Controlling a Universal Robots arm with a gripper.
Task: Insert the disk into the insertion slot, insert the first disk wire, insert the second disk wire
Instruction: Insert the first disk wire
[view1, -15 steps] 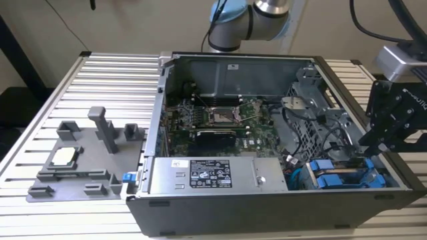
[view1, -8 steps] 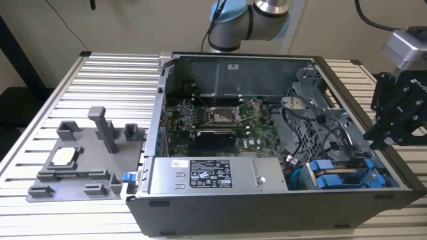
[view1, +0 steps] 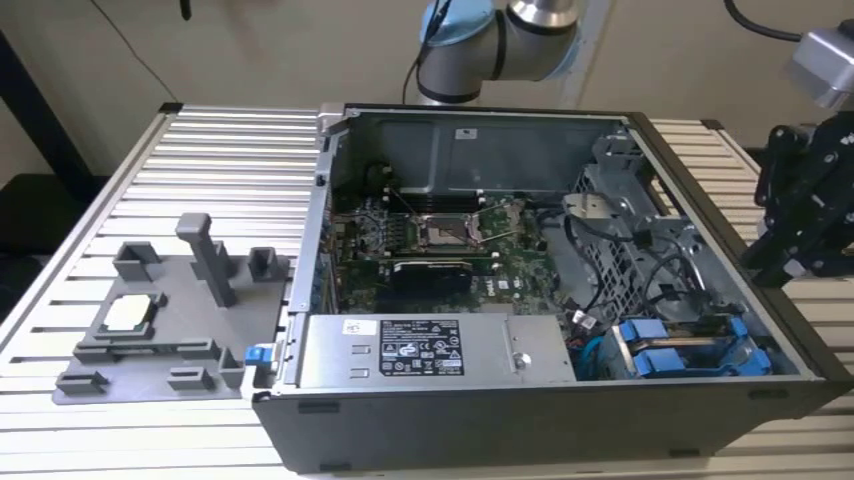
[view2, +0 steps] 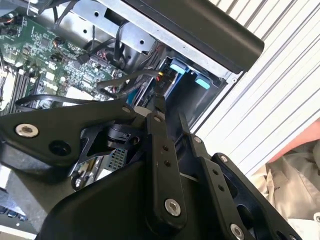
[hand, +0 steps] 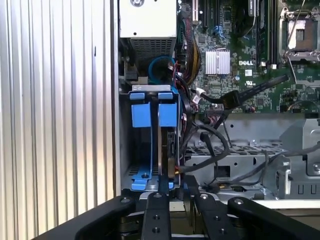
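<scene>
- Gripper (view1: 801, 235) hangs, in the exterior view, just outside the open computer case (view1: 534, 420), above the slatted table (view1: 214, 160) toward the exterior view's right. Its jaws are slightly apart.
- In the case's near corner on that side, we see two blue frames (view1: 681, 355) side by side. A grey fixture (view1: 160, 320) sits by the table's opposite edge.
- In the first wrist view, the gripper (hand: 175, 212) looks down on the drive cage (hand: 124, 150). The disk (hand: 167, 114), as far as we can tell, stands edge-on in the cage, just beside the second blue frame (hand: 140, 114). Black cables (hand: 215, 145) lie loose near the cage.
- In the second wrist view, the gripper (view2: 170, 117) points toward that corner of the case, the motherboard (view2: 50, 55) beyond.
</scene>
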